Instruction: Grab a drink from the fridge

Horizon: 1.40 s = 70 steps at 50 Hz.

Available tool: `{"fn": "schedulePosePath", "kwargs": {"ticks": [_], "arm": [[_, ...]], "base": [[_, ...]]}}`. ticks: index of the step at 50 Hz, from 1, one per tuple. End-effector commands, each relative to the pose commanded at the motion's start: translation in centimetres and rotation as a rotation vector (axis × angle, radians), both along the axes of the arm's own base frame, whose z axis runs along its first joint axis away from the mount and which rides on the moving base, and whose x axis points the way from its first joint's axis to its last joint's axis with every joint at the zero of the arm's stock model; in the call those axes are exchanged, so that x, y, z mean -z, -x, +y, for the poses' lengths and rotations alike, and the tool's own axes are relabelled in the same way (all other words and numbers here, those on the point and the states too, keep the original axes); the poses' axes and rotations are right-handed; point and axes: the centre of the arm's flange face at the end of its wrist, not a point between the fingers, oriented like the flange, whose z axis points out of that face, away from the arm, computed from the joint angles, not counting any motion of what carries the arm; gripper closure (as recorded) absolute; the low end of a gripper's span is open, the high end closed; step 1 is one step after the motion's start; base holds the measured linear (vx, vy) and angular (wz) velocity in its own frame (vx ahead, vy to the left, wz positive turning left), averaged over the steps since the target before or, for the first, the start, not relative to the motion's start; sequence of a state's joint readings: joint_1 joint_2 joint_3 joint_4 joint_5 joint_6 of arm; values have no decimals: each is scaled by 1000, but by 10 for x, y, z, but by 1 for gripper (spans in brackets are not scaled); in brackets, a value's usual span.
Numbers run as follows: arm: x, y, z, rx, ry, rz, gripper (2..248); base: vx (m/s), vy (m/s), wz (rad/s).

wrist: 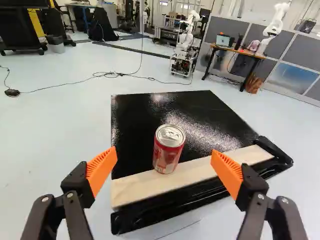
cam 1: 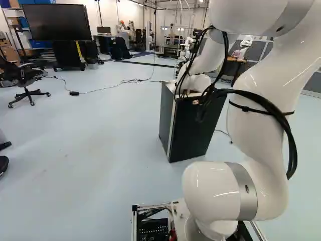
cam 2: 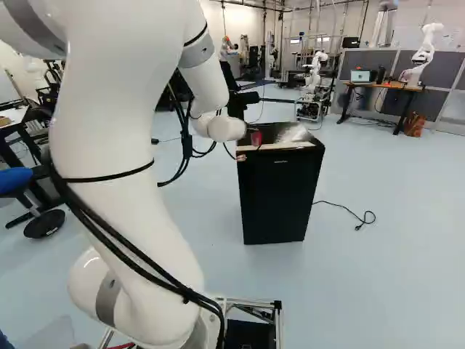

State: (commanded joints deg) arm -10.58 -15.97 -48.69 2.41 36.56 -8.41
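In the right base view my gripper (cam 2: 241, 157) shows only in small part, at the near top edge of the black fridge (cam 2: 280, 196). A red can (cam 2: 256, 138) stands upright on top of that fridge. The wrist view shows the gripper (wrist: 164, 167) open, its orange pads far apart. The can (wrist: 169, 150) is ahead, roughly midway between the line of the two fingers, and neither touches it. Its base is at the pale wooden strip (wrist: 140, 187) along the fridge top's near edge. The fridge front looks closed in the right base view; its inside is hidden.
A cable with a plug (cam 2: 367, 218) lies on the floor beside the fridge. Another cable (cam 1: 105, 89) crosses the floor beyond it. Another robot (cam 2: 314, 76) stands farther back, near a desk (cam 2: 381, 86). An office chair (cam 1: 25, 80) is at the left of the left base view.
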Motion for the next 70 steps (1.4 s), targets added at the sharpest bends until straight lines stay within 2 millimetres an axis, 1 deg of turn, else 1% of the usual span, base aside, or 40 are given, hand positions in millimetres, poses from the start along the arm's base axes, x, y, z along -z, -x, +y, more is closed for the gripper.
{"fn": "schedulePosePath", "kwargs": {"ticks": [11, 22, 29, 42, 43, 47, 48, 52, 53, 57, 58, 63, 64, 70], "arm": [[14, -23, -8, 6, -1, 8, 3], [27, -42, -23, 26, 1, 0, 3], [32, -47, -28, 32, 2, -4, 3], [33, -48, -29, 33, 2, -5, 3], [33, -48, -29, 33, 2, -5, 26], [33, -48, -29, 33, 2, -5, 26], [33, -48, -29, 33, 2, -5, 64], [33, -48, -29, 33, 2, -5, 64], [32, -48, -29, 33, 2, -5, 103], [30, -48, -29, 33, 3, -9, 103], [29, -48, -29, 33, 3, -10, 141], [24, -47, -29, 33, 5, -18, 141], [23, -47, -29, 33, 5, -20, 152], [16, -46, -29, 33, 7, -31, 152]], "base": [[0, 0, 0], [0, 0, 0], [0, 0, 0], [0, 0, 0], [0, 0, 0], [0, 0, 0], [0, 0, 0], [0, 0, 0], [0, 0, 0], [0, 0, 0], [0, 0, 0], [0, 0, 0], [0, 0, 0], [0, 0, 0]]}}
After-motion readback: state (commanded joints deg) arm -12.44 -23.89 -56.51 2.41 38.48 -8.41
